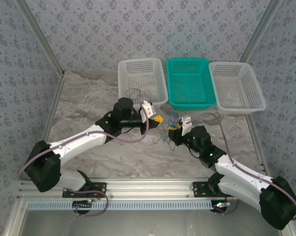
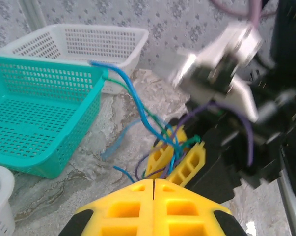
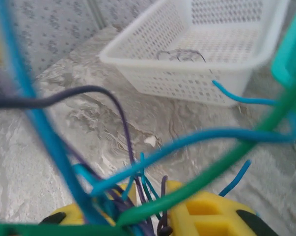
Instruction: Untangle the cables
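1. Fingers (image 2: pixel 123 209) of our left gripper (image 2: pixel 153 189) are pressed flat together with no gap. We cannot tell whether a strand is caught between them.
2. Just to its right, our right gripper (image 2: pixel 174 156) is partly open around the cables (image 2: pixel 133 96). Blue, green and dark strands are bunched between its yellow fingers (image 3: pixel 211 211).
3. From there the strands fan out towards the far side. The wad sits mid-table (image 1: pixel 89 103), just on the near side of the teal basket (image 1: pixel 189 83).
4. Beyond, the left white basket (image 1: pixel 142 78) holds a loose dark wire (image 1: pixel 135 93). The right white basket (image 1: pixel 236 87) stands on the teal one's other side.
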You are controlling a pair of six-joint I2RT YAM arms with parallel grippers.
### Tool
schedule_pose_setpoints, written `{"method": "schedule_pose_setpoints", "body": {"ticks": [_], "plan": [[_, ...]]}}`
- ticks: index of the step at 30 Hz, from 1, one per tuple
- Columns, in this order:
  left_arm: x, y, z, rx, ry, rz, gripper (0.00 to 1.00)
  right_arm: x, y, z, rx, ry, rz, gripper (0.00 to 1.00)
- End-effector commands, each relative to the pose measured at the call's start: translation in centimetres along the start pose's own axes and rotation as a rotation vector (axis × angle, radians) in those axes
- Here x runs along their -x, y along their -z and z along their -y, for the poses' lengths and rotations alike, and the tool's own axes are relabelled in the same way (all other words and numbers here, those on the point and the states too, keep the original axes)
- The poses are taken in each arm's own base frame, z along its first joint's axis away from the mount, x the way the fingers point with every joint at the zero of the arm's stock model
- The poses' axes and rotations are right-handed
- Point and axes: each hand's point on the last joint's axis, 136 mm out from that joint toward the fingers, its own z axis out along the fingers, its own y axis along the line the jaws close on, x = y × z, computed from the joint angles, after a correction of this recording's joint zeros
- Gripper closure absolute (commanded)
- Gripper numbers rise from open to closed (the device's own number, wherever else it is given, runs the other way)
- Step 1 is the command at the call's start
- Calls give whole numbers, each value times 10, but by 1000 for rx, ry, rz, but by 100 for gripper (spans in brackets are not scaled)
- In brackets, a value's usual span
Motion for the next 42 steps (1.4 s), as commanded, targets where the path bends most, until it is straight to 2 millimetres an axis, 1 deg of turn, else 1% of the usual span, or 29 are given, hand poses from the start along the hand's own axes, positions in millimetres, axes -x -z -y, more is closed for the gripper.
{"method": "schedule_pose_setpoints", "body": {"ticks": [1,2,4,7,8,9,12,13,15,17,18,19,21,23,24,25,26,27,30,32,34,36,39,42], "plan": [[56,30,-17,129,-10,170,100,-61,1,48,-217,-116,-143,72],[58,33,-18,146,-5,177,100,-70,0,51,-232,-125,-170,72],[62,37,-19,159,1,191,100,-82,0,59,-274,-138,-210,76],[65,38,-19,160,5,200,100,-88,0,64,-295,-149,-228,77],[62,36,-18,155,0,184,100,-86,-1,61,-277,-147,-222,78],[55,31,-16,142,-7,147,100,-83,-2,56,-247,-141,-211,80],[28,15,-8,91,-31,25,100,-67,-2,36,-139,-104,-173,87],[22,11,-8,83,-30,12,95,-62,-1,31,-112,-89,-162,88],[17,9,-3,60,-18,20,79,-49,3,20,-58,-55,-130,90],[18,12,-3,65,-4,45,60,-35,8,10,-10,-13,-99,92],[18,15,-3,78,5,57,52,-27,11,4,16,15,-86,93],[20,17,-4,88,15,72,47,-20,14,-1,33,38,-81,94],[27,26,-8,122,46,117,37,-4,20,-12,72,94,-71,96],[39,36,-15,178,107,166,30,9,26,-22,107,145,-61,97],[45,41,-13,179,117,182,28,16,28,-26,122,169,-52,97],[50,44,-10,172,113,197,23,21,29,-29,131,189,-46,97],[54,48,-9,173,109,213,11,27,31,-32,139,211,-38,98],[58,51,-9,180,105,230,1,32,32,-34,146,230,-36,98],[64,53,-6,170,48,241,1,44,34,-43,177,294,-32,99],[64,51,-2,148,13,228,1,52,33,-49,201,322,-24,99],[59,49,3,123,-35,189,1,58,32,-54,222,327,-24,99],[48,48,8,103,-96,133,1,63,32,-61,252,328,-32,100],[34,49,6,118,-153,84,1,67,35,-73,303,343,-52,100],[24,51,2,112,-169,64,1,69,40,-82,341,371,-72,100]]}}
